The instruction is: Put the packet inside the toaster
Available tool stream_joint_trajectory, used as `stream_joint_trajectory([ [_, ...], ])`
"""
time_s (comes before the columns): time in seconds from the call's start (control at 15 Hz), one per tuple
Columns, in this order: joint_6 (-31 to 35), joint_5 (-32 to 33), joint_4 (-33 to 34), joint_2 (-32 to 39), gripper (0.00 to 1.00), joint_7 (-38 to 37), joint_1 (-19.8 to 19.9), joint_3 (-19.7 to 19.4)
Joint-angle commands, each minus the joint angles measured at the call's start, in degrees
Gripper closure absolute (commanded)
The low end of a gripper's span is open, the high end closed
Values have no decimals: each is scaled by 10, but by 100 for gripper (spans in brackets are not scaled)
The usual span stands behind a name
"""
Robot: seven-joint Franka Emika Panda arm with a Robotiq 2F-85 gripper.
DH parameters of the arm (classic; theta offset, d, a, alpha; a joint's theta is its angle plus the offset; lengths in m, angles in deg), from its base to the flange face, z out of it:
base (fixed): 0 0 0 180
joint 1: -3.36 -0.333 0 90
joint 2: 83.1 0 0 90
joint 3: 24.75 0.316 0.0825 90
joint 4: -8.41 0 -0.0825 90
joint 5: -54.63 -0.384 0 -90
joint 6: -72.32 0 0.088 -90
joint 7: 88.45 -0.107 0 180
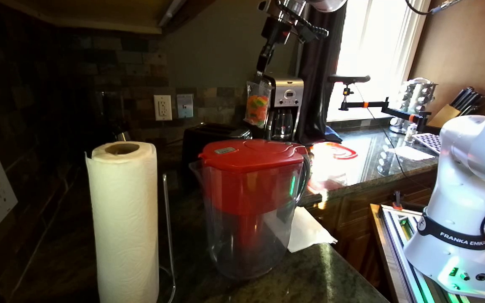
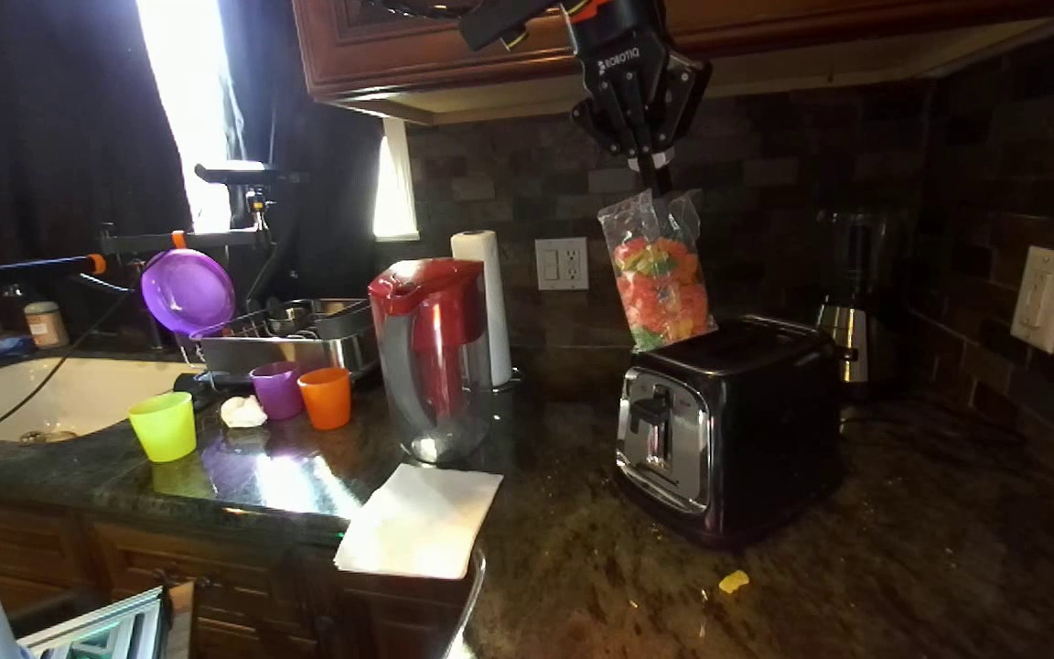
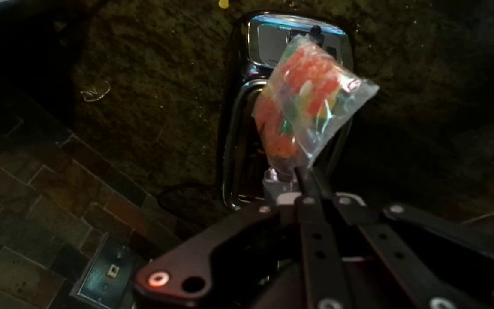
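In the upper middle of an exterior view, the gripper is pinching the packet by its clear top film, the jaws standing nearly together with just that plastic between them. The packet is hanging slightly tilted, right of centre in that frame, and the wrist view is showing it over the toaster; whether its lower edge is touching, I cannot tell. Jamming is looking like the likeliest trouble: the packet is bulging, probably thicker than a slot, so it may be snagging on the rim and folding over. Because only limp film is being held, it could also be swinging, twisting crosswise or slipping free, and hard pushing could be tearing it. Besides one packet, one toaster and one gripper, the scene is containing one red-lidded pitcher left of centre, one paper roll lower left, one coffee maker upper centre, one yellow scrap lower right, and three cups centre left: one lime cup, one purple cup, one orange cup.
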Motion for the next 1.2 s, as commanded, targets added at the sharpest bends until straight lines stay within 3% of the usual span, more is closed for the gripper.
stream_joint_trajectory([
  [0.0,-4,-2,9,7,99,1,1,2],
  [0.47,-4,-4,16,16,100,1,2,2],
  [1.13,9,-13,53,59,100,75,-14,8],
])
